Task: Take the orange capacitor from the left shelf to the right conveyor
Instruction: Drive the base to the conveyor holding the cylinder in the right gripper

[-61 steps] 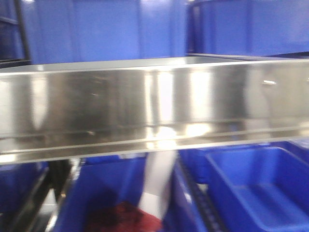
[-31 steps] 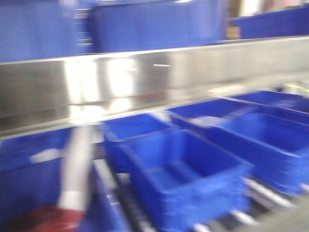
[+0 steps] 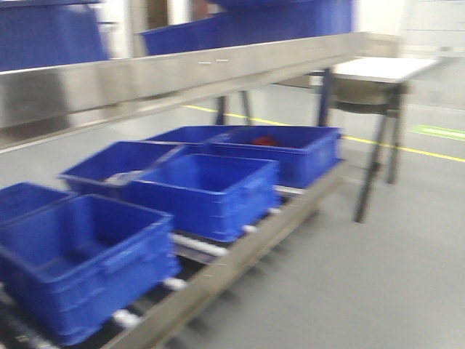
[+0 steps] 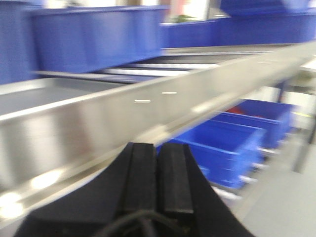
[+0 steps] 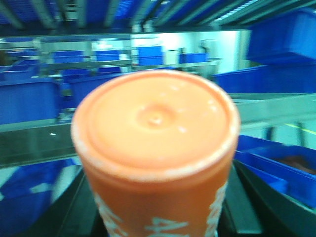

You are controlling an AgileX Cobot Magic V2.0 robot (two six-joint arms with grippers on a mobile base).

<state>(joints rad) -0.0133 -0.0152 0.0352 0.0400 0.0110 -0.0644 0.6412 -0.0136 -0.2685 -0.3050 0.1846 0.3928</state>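
Note:
The orange capacitor [image 5: 155,148] fills the right wrist view, its flat top facing the camera and white print on its side. My right gripper [image 5: 158,210] is shut on it, with a black finger [image 5: 247,207] showing on either side of the can. In the left wrist view my left gripper [image 4: 157,146] is shut, pads pressed together with nothing between them. It hangs in front of the left shelf's [image 4: 98,118] steel lip. The same shelf [image 3: 145,80] runs across the upper left of the front view. The right conveyor is out of view.
Several blue plastic bins [image 3: 203,189] sit on a roller rack [image 3: 218,251] below the shelf; the far bin [image 3: 280,149] holds something red. More blue bins [image 4: 94,37] stand above the shelf. A white-topped table [image 3: 378,69] stands at right on grey floor [image 3: 349,276].
The front view has swung to the right: the shelf lip slid to the upper left, and the lower bins, the floor and the table came into view.

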